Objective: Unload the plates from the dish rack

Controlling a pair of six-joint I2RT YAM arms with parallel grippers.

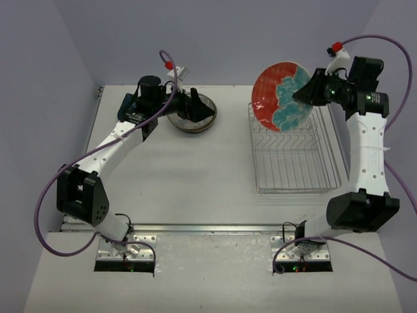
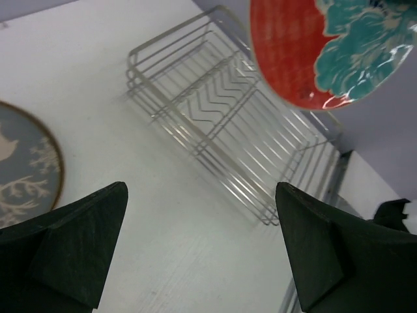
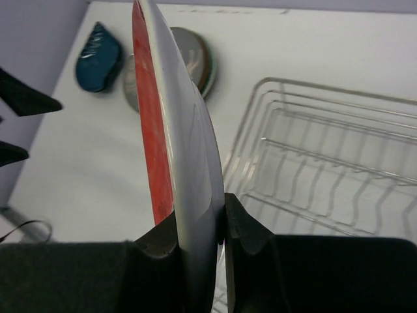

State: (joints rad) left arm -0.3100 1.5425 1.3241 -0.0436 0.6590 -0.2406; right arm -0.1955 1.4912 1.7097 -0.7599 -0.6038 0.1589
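right gripper (image 3: 199, 216) pinches red plate (image 1: 277, 98) upright above dish rack (image 1: 296, 163); unloaded plates (image 3: 202, 65) lie left, by the wide-open left gripper (image 2: 201, 189)

Twin YAM arms, tabletop rig. L arm (image 1: 111, 145) and R arm (image 1: 366, 150): white link shells, chunky blk joint housings (image 1: 81, 195) at elbows and wrists. Purple cables (image 1: 44, 202) trail off each arm; red-capped connectors (image 1: 169, 65) nr wrists. Teal object (image 1: 125, 105) on table behind L wrist, green light (image 1: 333, 93) on R wrist. Bases sit on bare metal plates (image 1: 124, 253) w/ small LEDs (image 1: 296, 267). Gripper fingers (image 2: 71, 248) dark, matte, wedge-shaped, tapering to blunt tips.
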